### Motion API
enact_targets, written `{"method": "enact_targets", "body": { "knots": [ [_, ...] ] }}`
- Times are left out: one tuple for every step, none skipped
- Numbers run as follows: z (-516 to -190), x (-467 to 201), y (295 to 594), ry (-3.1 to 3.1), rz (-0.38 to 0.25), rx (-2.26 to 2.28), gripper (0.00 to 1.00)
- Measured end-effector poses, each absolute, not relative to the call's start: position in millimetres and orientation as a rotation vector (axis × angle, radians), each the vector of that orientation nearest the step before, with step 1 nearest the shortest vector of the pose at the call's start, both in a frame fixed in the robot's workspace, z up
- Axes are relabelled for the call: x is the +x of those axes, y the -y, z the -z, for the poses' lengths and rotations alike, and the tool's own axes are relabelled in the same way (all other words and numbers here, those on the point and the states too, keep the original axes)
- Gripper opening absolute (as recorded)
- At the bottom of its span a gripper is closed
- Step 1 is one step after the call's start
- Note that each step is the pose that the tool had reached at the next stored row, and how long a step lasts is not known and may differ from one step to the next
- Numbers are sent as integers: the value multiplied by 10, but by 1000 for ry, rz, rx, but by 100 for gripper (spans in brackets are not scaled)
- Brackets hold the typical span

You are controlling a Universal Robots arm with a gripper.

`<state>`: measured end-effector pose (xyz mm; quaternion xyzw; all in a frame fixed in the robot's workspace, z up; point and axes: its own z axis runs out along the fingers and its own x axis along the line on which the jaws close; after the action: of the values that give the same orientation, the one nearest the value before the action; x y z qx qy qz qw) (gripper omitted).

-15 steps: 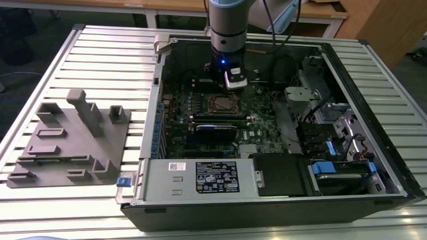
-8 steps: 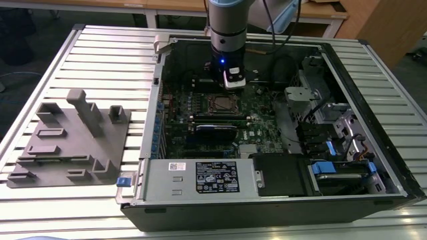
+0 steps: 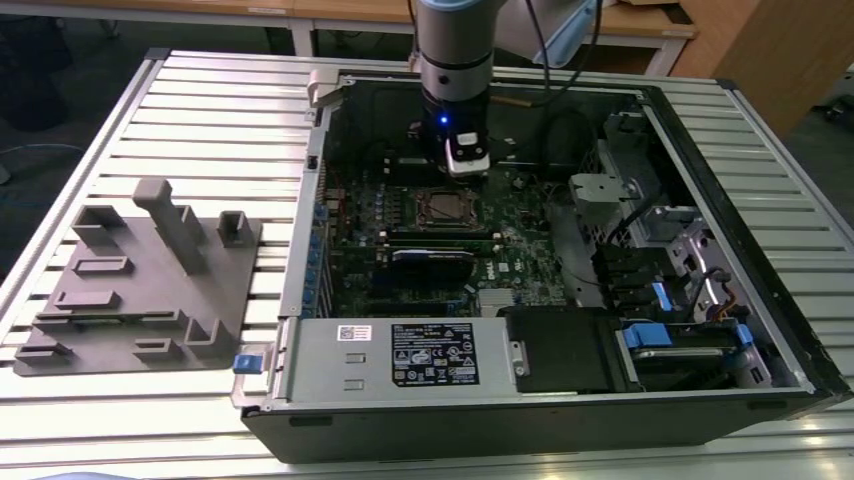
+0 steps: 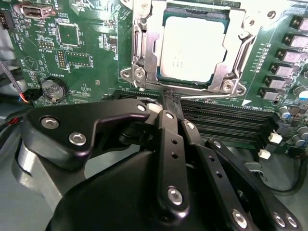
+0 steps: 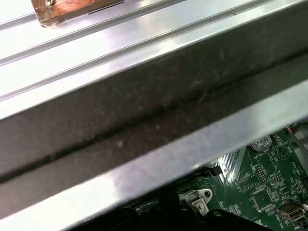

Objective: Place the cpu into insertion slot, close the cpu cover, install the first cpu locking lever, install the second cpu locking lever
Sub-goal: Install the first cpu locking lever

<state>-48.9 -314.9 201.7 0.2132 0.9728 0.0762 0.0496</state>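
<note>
The cpu lies flat in the insertion slot on the green motherboard, its silver top facing up. The cpu cover, a silver metal frame, lies down around it. My gripper is shut, its black fingers pressed together. Their tips rest at the socket's edge, beside a thin metal lever rod that runs along that side. In the exterior view the gripper hangs inside the open computer case, just behind the socket.
Black memory slots run beside the socket, and a coin battery sits on the board. The case wall is close to the wrist. A power supply and drive bays crowd the case. A grey fixture lies on the table.
</note>
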Motion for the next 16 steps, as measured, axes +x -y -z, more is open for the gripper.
{"method": "enact_targets", "body": {
  "knots": [
    [-2017,-493,3147,-2963,-232,650,11],
    [-2016,-497,3145,-2962,-232,651,11],
    [-2016,-500,3143,-2962,-232,652,11],
    [-2016,-504,3141,-2961,-232,653,11],
    [-2016,-509,3139,-2961,-232,654,11],
    [-2015,-512,3138,-2961,-232,655,11],
    [-2015,-513,3138,-2960,-232,656,11],
    [-2015,-513,3137,-2960,-232,657,11],
    [-2014,-513,3137,-2959,-232,659,11],
    [-2014,-513,3137,-2959,-231,660,11],
    [-2013,-513,3137,-2959,-231,661,11],
    [-2013,-513,3137,-2958,-230,661,11],
    [-2013,-513,3137,-2958,-230,662,11],
    [-2012,-513,3137,-2958,-229,663,11],
    [-2012,-513,3137,-2958,-229,663,11],
    [-2012,-513,3137,-2958,-229,663,11]
  ]
}}
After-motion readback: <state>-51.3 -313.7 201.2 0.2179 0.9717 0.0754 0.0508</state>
